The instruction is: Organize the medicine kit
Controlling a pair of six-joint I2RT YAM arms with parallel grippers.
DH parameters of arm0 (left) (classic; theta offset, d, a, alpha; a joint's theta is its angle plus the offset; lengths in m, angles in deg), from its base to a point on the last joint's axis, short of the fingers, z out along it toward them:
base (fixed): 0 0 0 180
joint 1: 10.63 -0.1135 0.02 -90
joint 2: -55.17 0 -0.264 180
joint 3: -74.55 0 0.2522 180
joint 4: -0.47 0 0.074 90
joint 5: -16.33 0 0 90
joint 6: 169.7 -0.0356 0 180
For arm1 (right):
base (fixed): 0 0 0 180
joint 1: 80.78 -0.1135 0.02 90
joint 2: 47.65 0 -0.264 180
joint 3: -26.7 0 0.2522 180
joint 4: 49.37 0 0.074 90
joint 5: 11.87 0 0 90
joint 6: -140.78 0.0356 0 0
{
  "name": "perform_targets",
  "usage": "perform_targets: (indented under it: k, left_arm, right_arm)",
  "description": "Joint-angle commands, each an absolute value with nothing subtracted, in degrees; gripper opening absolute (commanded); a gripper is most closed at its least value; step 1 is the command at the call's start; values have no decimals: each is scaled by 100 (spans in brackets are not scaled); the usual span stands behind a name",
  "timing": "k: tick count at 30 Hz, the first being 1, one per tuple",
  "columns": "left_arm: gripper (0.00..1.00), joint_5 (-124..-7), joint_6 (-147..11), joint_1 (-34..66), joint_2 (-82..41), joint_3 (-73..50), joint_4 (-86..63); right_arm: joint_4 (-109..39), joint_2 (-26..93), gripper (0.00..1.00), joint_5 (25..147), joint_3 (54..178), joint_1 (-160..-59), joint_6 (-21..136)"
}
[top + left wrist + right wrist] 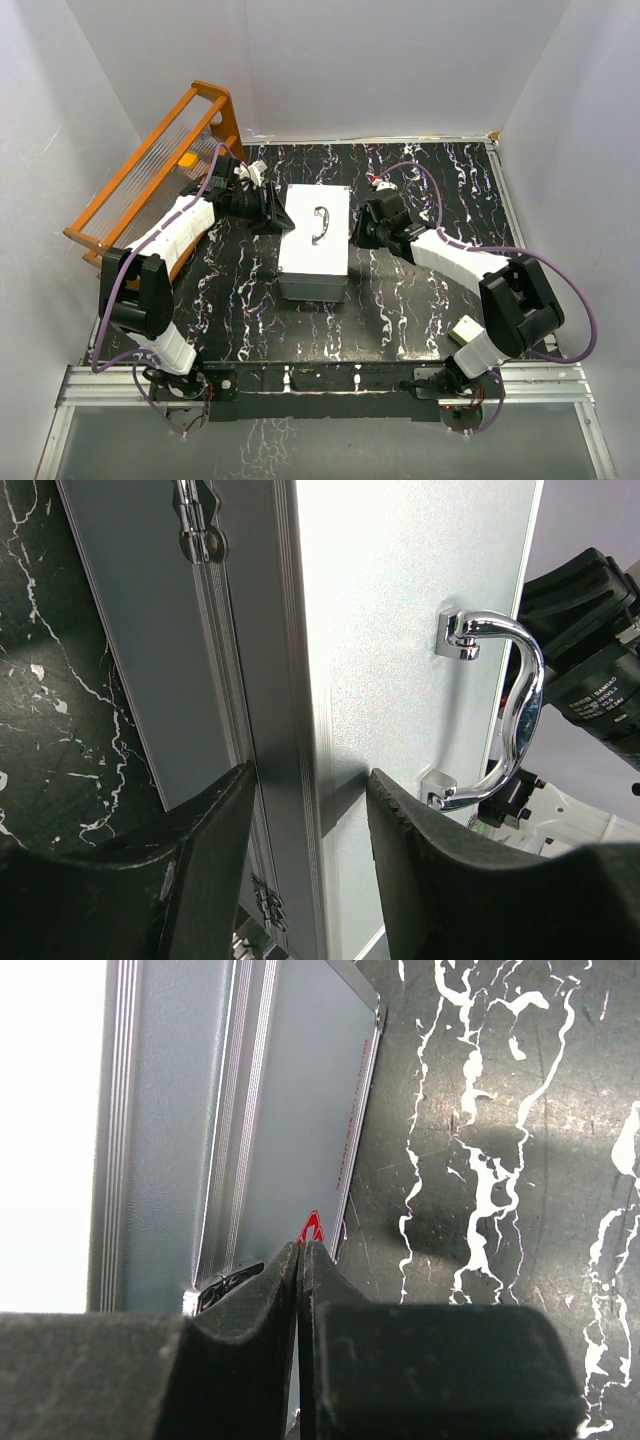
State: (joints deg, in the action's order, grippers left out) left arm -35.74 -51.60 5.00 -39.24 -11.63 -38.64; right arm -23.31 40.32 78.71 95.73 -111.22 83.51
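Observation:
The medicine kit is a closed silver aluminium case [315, 250] standing on the black marble table, its chrome handle [321, 222] on the upward face. My left gripper [272, 212] is partly closed at the case's left upper edge. In the left wrist view its fingers [312, 790] straddle that edge of the case [400, 660], between the two latches, left of the handle [515, 710]. My right gripper [358, 232] is shut and empty beside the case's right side. In the right wrist view its tips [300, 1250] sit against the case wall [180, 1110] near a red mark [312, 1228].
An orange rack [150, 165] with clear ridged panels leans at the back left, close behind my left arm. White walls close in the table on three sides. Bare marble table [420, 300] lies in front of and to the right of the case.

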Motion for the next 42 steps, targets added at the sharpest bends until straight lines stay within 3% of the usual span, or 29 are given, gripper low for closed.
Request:
perform_targets:
  k: [1, 8, 17, 22, 31, 39, 40, 41, 42]
  left_arm:
    - [46, -3448, -5245, 501, -3981, -1111, -4010]
    - [46, -3403, -5228, 503, -3997, -1118, -3998]
    - [54, -4623, -5563, 422, -3725, -1690, -4502]
    - [64, -5182, -5761, 320, -3331, -1980, -4723]
    - [98, -5904, -6276, 323, -1415, -1418, -4387]
    - [99, -6778, -6428, 324, 356, -451, -3643]
    - [99, -6875, -6413, 320, 537, -399, -3559]
    - [99, -6965, -6398, 325, 724, -316, -3464]
    - [99, -7025, -6397, 317, 930, -232, -3343]
  right_arm:
    - [-3349, 3923, 2, 8328, 9489, -11136, 8169]
    - [-3981, 3670, 2, 8697, 9195, -11137, 8198]
    - [-2278, 2818, 13, 6495, 9013, -10832, 8544]
    - [-1462, 2097, 30, 6026, 8977, -10776, 8533]
    - [-880, 156, 62, 5647, 9152, -10772, 7875]
    - [-470, -1042, 73, 5443, 9786, -10775, 7405]
    - [-407, -1153, 77, 5403, 9832, -10774, 7391]
    - [-368, -1262, 94, 5352, 9864, -10776, 7386]
    - [-358, -1353, 98, 5330, 9906, -10776, 7366]
